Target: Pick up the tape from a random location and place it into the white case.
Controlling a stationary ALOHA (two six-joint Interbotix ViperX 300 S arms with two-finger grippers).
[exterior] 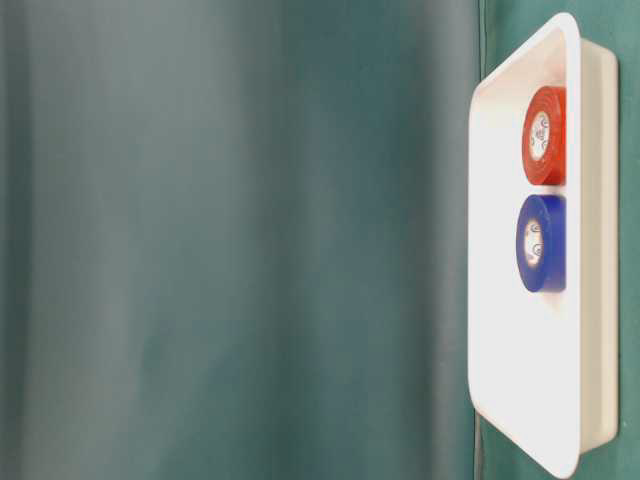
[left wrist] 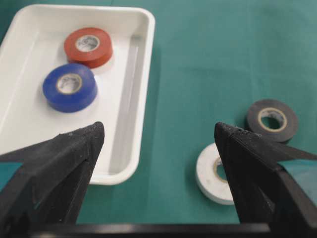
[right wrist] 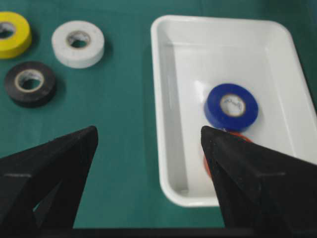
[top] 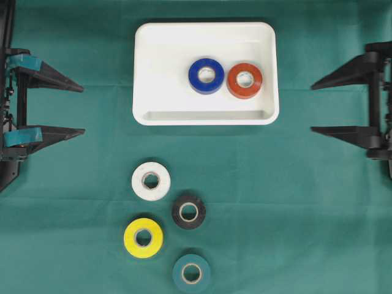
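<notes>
We're seeing both claws, left (top: 84,110) and right (top: 311,108), sitting wide apart and empty; blue (top: 206,75) and red (top: 244,80) tape are lying in the case (top: 159,49).

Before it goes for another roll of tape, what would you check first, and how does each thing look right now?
1. left gripper open, empty: ok.
2. right gripper open, empty: ok.
3. white case has free floor left: ok.
4. blue tape and red tape lie flat inside the case: ok.
5. white tape, black tape, yellow tape and green tape lie apart on the cloth, reachable from above: ok.
</notes>
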